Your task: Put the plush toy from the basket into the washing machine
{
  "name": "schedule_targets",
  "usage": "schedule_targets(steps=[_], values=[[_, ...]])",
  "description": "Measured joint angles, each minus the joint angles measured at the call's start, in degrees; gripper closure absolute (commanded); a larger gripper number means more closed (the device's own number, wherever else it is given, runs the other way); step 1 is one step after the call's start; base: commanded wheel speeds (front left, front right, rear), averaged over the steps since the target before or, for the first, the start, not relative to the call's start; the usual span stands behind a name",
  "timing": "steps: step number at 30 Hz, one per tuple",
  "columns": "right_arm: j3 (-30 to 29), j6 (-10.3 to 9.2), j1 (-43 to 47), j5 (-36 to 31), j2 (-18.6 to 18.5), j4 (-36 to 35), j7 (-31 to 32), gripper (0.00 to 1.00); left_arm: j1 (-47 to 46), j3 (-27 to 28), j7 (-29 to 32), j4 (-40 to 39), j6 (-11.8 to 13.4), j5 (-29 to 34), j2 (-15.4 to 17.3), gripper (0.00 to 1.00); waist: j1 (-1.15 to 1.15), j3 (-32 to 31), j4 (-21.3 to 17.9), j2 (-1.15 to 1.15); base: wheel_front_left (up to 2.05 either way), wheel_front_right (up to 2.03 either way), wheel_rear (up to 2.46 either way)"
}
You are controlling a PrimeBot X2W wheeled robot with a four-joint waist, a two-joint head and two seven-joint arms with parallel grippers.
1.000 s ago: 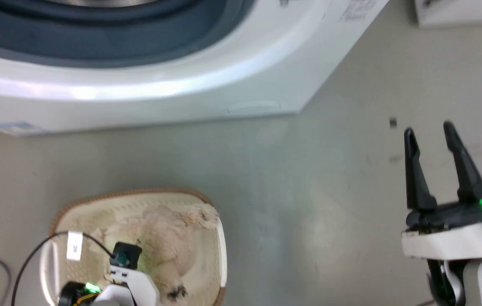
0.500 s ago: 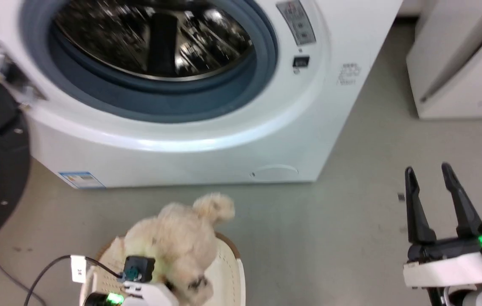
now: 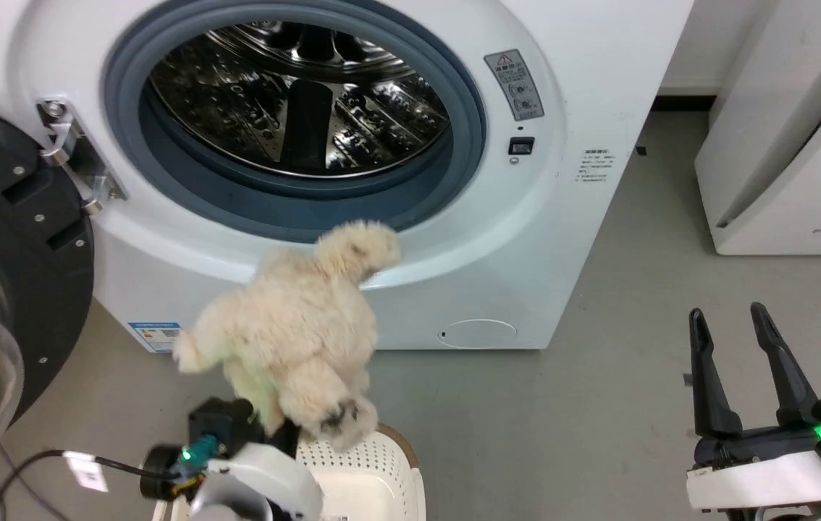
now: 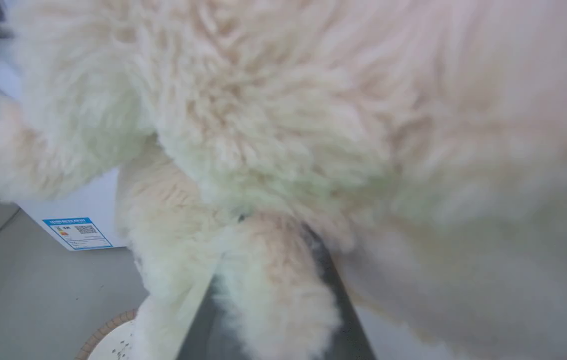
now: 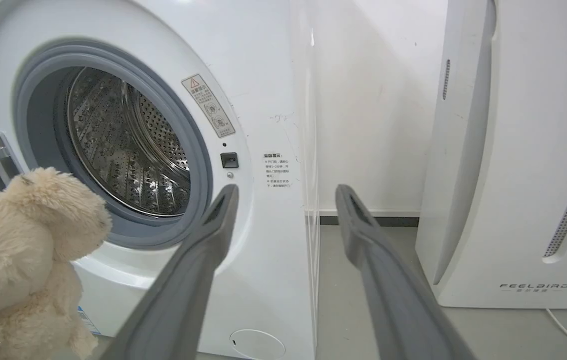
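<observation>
The fluffy cream plush toy (image 3: pixel 295 325) hangs above the basket (image 3: pixel 381 474), in front of the washing machine (image 3: pixel 570 217), just below the grey-gasketed porthole. My left gripper (image 4: pixel 268 280) is shut on the plush toy (image 4: pixel 263 125), pinching a limb of fur between its dark fingers (image 4: pixel 336 300). The steel drum (image 3: pixel 302 94) is open and holds nothing I can see. My right gripper (image 3: pixel 725 312) stands open at the lower right, apart from everything. In the right wrist view the plush toy (image 5: pixel 18 260) is at the lower left, beside the porthole.
The black-framed glass door (image 3: pixel 12 253) is swung open at the left. A plain white appliance (image 3: pixel 787 145) stands right of the washer, with a grey floor gap between them. A dark cable (image 3: pixel 19 470) trails on the floor by my left arm.
The camera has tilted up, bringing the drum into view. My left gripper has lifted the plush toy out of the basket and up toward the porthole. The right gripper stays open.
</observation>
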Motion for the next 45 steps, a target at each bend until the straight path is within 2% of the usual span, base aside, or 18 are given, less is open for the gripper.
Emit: schedule_targets(steps=[1,4,11,14,20,26,31,38,45], values=[[-0.01,0.00,0.03,0.00,0.00,-0.22,0.00,0.00,0.14,1.42,-0.01,-3.96,0.23,0.63,0.07,1.00,0.00,0.57,-0.40,0.00,0.00,0.00,0.00],[0.01,0.00,0.02,0.01,0.00,-0.86,0.00,0.00,-0.03,3.21,-0.03,-9.25,0.36,1.68,0.43,1.00,0.00,1.96,-1.07,0.00,0.00,0.00,0.00],[0.76,0.00,-1.73,0.03,0.00,-2.50,0.00,0.00,-7.03,5.89,0.24,-14.85,0.79,3.77,3.92,1.00,0.01,7.58,-3.07,0.00,0.00,0.00,0.00],[1.23,0.00,-3.69,0.42,0.00,-3.54,0.00,0.00,-13.40,6.70,3.13,-15.59,0.77,4.16,6.15,1.00,0.01,11.04,-4.13,0.00,0.00,0.00,0.00],[1.69,0.00,-8.21,1.70,0.01,-5.43,-0.01,0.00,-27.41,7.39,13.00,-14.95,-0.36,5.23,11.96,1.00,0.01,19.14,-6.86,0.00,0.00,0.00,0.00],[2.14,0.00,-11.16,4.15,0.00,-6.56,0.00,0.00,-42.68,5.22,22.25,-11.03,-2.32,9.23,18.78,1.00,0.02,27.53,-9.96,0.00,0.00,0.00,0.00],[3.12,0.00,-12.51,5.24,0.00,-6.76,0.00,0.00,-56.51,2.21,26.80,-5.35,-2.97,14.35,23.61,1.00,0.02,33.69,-12.46,0.00,0.00,0.00,0.00],[4.50,0.00,-13.63,7.09,0.00,-6.67,0.00,0.00,-67.69,-2.89,32.92,6.05,-3.77,15.64,24.99,1.00,0.02,39.35,-15.70,0.00,0.00,0.00,0.00],[4.72,0.00,-14.35,7.84,0.00,-6.77,0.00,0.00,-73.46,-6.81,34.79,12.12,-3.92,13.03,24.92,1.00,0.02,42.52,-17.41,0.00,0.00,0.00,0.00]])
